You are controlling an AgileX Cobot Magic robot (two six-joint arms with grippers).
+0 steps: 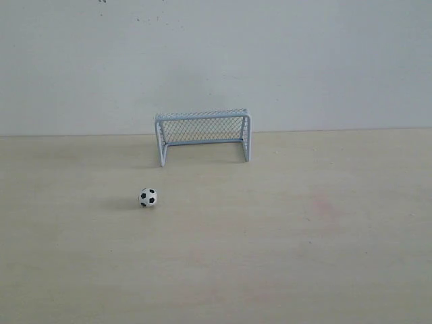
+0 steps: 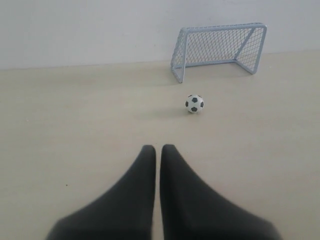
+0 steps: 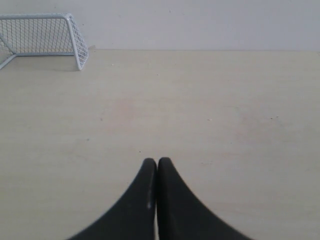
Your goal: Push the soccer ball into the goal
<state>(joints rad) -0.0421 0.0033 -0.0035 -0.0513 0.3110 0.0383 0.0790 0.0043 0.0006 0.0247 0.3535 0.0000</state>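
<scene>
The soccer ball (image 1: 148,197), small and white with black patches, rests on the pale wooden table in front of the goal and a little left of its left post. The goal (image 1: 202,135), a pale blue-white frame with mesh netting, stands at the back by the wall, its mouth facing the ball. In the left wrist view the ball (image 2: 194,103) lies ahead of my left gripper (image 2: 158,148), well apart from it, with the goal (image 2: 219,47) behind. The left gripper is shut and empty. My right gripper (image 3: 157,161) is shut and empty too; the goal (image 3: 45,36) shows far off.
The pale wooden table (image 1: 304,236) runs back to a plain white wall (image 1: 304,61). Neither arm shows in the exterior view.
</scene>
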